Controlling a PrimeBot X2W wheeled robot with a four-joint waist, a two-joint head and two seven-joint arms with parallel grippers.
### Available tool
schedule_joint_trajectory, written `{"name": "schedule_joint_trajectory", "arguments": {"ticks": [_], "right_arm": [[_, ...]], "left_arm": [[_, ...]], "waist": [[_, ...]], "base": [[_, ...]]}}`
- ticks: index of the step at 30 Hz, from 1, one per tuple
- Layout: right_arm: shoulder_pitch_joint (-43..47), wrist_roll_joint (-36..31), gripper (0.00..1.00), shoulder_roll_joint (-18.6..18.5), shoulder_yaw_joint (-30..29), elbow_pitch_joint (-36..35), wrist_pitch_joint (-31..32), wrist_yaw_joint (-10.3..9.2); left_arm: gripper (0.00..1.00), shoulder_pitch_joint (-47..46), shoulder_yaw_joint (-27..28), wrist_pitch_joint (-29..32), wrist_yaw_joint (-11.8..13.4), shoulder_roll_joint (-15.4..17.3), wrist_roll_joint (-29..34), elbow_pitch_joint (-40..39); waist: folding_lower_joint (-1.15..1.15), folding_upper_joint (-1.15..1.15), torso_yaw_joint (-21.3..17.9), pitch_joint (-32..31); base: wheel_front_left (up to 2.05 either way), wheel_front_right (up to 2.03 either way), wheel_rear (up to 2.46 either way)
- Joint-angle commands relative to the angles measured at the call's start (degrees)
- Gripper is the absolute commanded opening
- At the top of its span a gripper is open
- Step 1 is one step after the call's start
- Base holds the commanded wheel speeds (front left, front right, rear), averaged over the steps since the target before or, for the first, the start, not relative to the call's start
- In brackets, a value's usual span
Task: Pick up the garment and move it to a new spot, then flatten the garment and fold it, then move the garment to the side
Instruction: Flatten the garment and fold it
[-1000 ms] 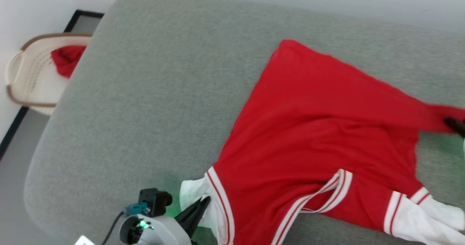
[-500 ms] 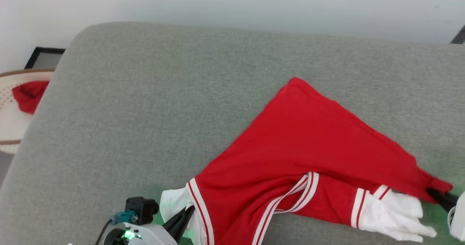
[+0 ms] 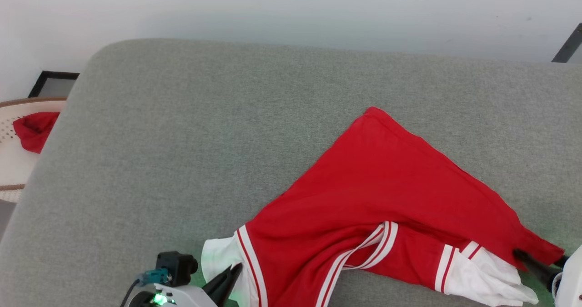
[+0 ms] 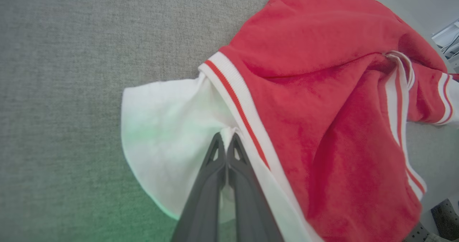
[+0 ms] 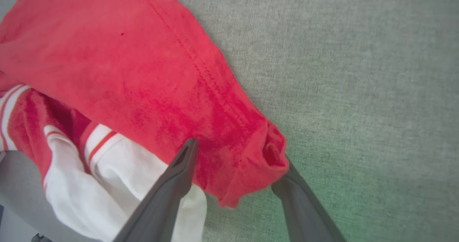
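A pale wall stood behind a wide grey cushion (image 3: 182, 138). Off the cushion's left edge, the head view took in a cream basket (image 3: 32, 100) holding a small red cloth bundle (image 3: 32, 129). The garment (image 3: 386, 193) lay on the near right part of the cushion, with one red corner pointing toward the far edge and its white sleeves along the near edge.

The left wrist view gave what the head view could not. The left gripper (image 4: 226, 138) had its fingers pressed together on a fold of a white sleeve (image 4: 161, 127), just beside the striped trim (image 4: 236, 102).

In the right wrist view the right gripper (image 5: 236, 156) stood spread wide. The garment's red hem corner (image 5: 265, 152) lay loose between its fingers and draped over one of them.
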Motion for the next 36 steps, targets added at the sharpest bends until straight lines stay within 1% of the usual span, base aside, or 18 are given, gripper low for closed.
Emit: {"name": "schedule_joint_trajectory", "arguments": {"ticks": [1, 6, 10, 14, 17, 20, 23, 29, 36], "right_arm": [[0.16, -0.48, 1.00, -0.11, -1.00, -0.97, 0.70, 0.00], [-0.59, -1.07, 1.00, 0.04, -4.13, -5.24, 3.88, 0.00], [-2.47, -2.73, 1.00, 0.78, -6.32, -9.43, 4.99, 0.00], [-5.69, -5.19, 1.00, 1.52, -6.25, -12.39, 4.84, 0.00], [-9.07, -6.97, 1.00, 2.33, -4.57, -13.02, 4.79, 0.01], [-13.11, -7.70, 1.00, 3.06, -2.48, -11.64, 4.71, 0.01], [-17.53, -8.01, 1.00, 3.30, -0.52, -8.68, 4.92, 0.00], [-26.52, -8.74, 1.00, 2.29, 3.98, -0.06, 5.20, 0.00], [-35.32, -7.97, 1.00, 1.51, 9.33, 10.06, 8.17, 0.00]], "left_arm": [[0.00, 0.54, -0.12, -0.18, 0.32, 0.19, 0.28, -0.11], [0.00, 0.75, -0.65, -0.02, 0.18, -0.03, 0.65, -0.30], [0.00, 0.43, -1.20, 0.15, 0.03, -0.42, 1.22, -0.46], [0.00, -0.11, -1.72, 0.33, 0.19, -0.92, 1.84, -0.72], [0.00, -0.67, -2.11, 0.22, 0.40, -1.30, 2.55, -1.00], [0.00, -1.14, -2.48, 0.22, 0.30, -1.87, 3.20, -1.19], [0.00, -1.92, -3.01, 0.57, 0.57, -2.45, 3.95, -1.31], [0.00, -3.65, -4.04, 1.48, 0.74, -4.16, 5.19, -2.01], [0.00, -5.46, -5.11, 1.65, -0.25, -6.63, 6.18, -1.98]], "waist": [[0.00, 0.00, 0.26, -0.22], [0.00, 0.00, 1.24, -0.79], [0.00, 0.00, 2.46, -0.97], [0.00, 0.00, 4.08, -0.75], [0.00, 0.00, 5.44, -0.30], [0.00, 0.00, 7.03, 0.34], [0.00, 0.00, 8.89, 1.24], [0.00, 0.00, 13.16, 3.60], [0.00, 0.00, 17.74, 6.97]], "base": [[0.00, 0.00, 0.00], [0.00, 0.00, 0.00], [0.00, 0.00, 0.00], [0.00, 0.00, 0.00], [0.00, 0.00, 0.00], [0.00, 0.00, 0.00], [0.00, 0.00, 0.00], [0.00, 0.00, 0.00], [0.00, 0.00, 0.00]]}}
